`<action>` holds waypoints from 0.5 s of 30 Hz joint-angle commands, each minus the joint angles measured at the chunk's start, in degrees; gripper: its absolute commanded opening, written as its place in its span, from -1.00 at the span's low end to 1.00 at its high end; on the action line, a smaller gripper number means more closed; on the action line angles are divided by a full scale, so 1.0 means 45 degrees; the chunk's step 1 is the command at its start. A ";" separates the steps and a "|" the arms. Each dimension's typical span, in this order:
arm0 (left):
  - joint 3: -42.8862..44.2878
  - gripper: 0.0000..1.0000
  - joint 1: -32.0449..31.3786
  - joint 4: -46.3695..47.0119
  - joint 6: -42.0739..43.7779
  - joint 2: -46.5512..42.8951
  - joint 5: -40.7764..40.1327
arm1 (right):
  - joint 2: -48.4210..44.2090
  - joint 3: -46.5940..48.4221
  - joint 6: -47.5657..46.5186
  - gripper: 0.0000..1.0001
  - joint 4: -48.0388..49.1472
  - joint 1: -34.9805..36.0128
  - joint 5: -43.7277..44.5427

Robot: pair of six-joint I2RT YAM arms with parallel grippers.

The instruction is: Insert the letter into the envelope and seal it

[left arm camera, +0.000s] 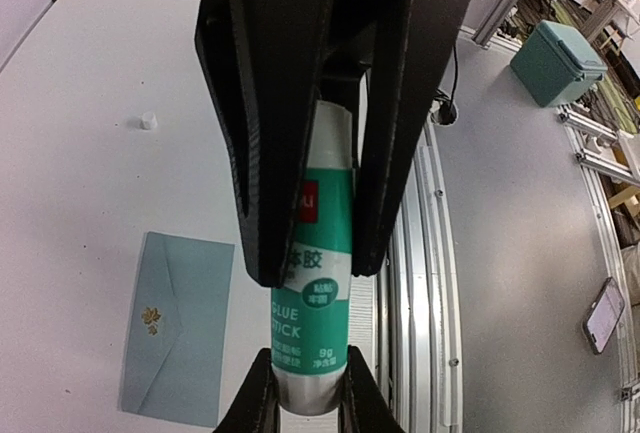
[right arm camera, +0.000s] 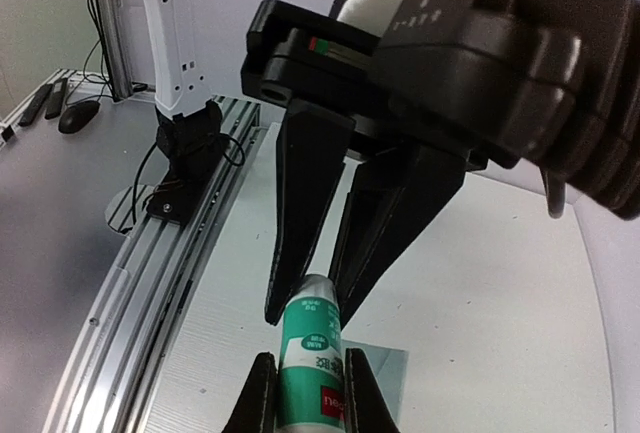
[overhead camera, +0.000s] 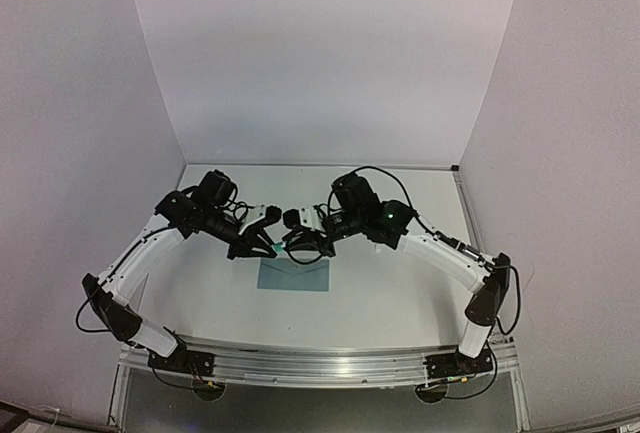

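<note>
A green-and-white glue stick (left arm camera: 310,323) hangs level between both grippers, above the table. My left gripper (left arm camera: 310,378) is shut on its white end. My right gripper (right arm camera: 310,378) is shut on the printed body, near the red mark. In the right wrist view the left gripper (right arm camera: 312,303) pinches the far end of the glue stick (right arm camera: 312,348). The pale teal envelope (overhead camera: 295,275) lies flat just below and in front of the grippers. Its flap is down, with a small gold emblem (left arm camera: 151,319) on it. The letter is out of view.
A tiny white cap (left arm camera: 149,120) stands on the table, to the right of the envelope (left arm camera: 180,328). The aluminium rail (left arm camera: 430,283) runs along the near table edge. Off the table are a teal box (left arm camera: 560,58) and a phone (left arm camera: 605,315). White walls enclose the back and sides.
</note>
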 commanded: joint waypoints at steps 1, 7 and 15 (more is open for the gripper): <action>0.0617 -0.33 -0.0122 0.0118 0.0693 -0.0216 0.0896 | -0.0675 -0.0528 -0.0942 -1.00 0.0667 0.0272 0.1010; -0.1415 0.99 -0.0122 0.2046 0.3496 -0.2112 -0.2783 | -0.1108 -0.1080 0.2739 -1.00 0.1748 0.0240 0.2716; -0.6826 0.95 -0.0180 1.0903 0.5732 -0.5023 -0.6205 | -0.0784 -0.0738 1.1220 -1.00 0.3567 0.0152 0.5666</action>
